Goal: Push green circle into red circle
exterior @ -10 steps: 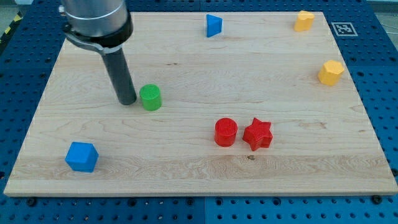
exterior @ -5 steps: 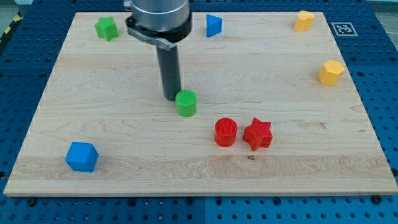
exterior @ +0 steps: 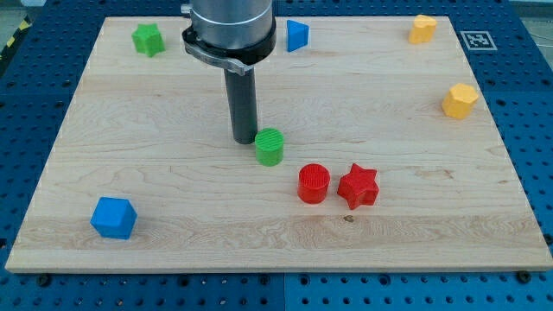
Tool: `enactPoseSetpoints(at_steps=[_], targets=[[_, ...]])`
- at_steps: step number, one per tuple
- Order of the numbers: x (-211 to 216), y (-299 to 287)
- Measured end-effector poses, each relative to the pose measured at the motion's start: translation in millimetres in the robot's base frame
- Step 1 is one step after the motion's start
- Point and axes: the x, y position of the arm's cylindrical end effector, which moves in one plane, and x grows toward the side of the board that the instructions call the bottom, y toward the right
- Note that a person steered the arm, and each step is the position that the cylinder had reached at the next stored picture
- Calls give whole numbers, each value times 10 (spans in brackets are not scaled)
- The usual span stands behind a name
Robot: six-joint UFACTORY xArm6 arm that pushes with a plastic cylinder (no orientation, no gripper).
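My tip (exterior: 244, 141), the lower end of the straight dark rod, rests on the pale wooden board (exterior: 173, 216), just to the view's upper left of the small green ribbed cylinder, the green circle (exterior: 270, 146); whether the two touch I cannot tell, for they stand so close that no gap can be made out; the rod carries no fingers, so nothing here opens, closes or grips; the rod rises to a broad grey collar (exterior: 229, 30) near the view's top.

The green circle stands upright near the middle of the board; to its lower right, near but apart with bare wood between, stands the red ribbed cylinder, the red circle (exterior: 314, 184); just beside that, on the view's right, lies the red star-shaped block (exterior: 358, 186), so close that the two seem nearly to touch.

Farther out: a blue cube-like block (exterior: 114, 217) sits near the board's lower left corner, well apart from the rest; a green star-shaped block (exterior: 148, 39) lies near the upper left corner; a blue triangular block (exterior: 296, 34) lies at the top edge, just right of the collar; a yellow block (exterior: 422, 28) of unclear shape lies near the upper right corner; a yellow hexagon-like block (exterior: 460, 101) lies below it by the right edge; the board rests on a blue perforated table (exterior: 527, 130).
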Motion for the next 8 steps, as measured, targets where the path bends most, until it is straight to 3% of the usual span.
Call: enactPoseSetpoints(at_steps=[2,6,8], targets=[[249,307],[203,509],[-50,-29]])
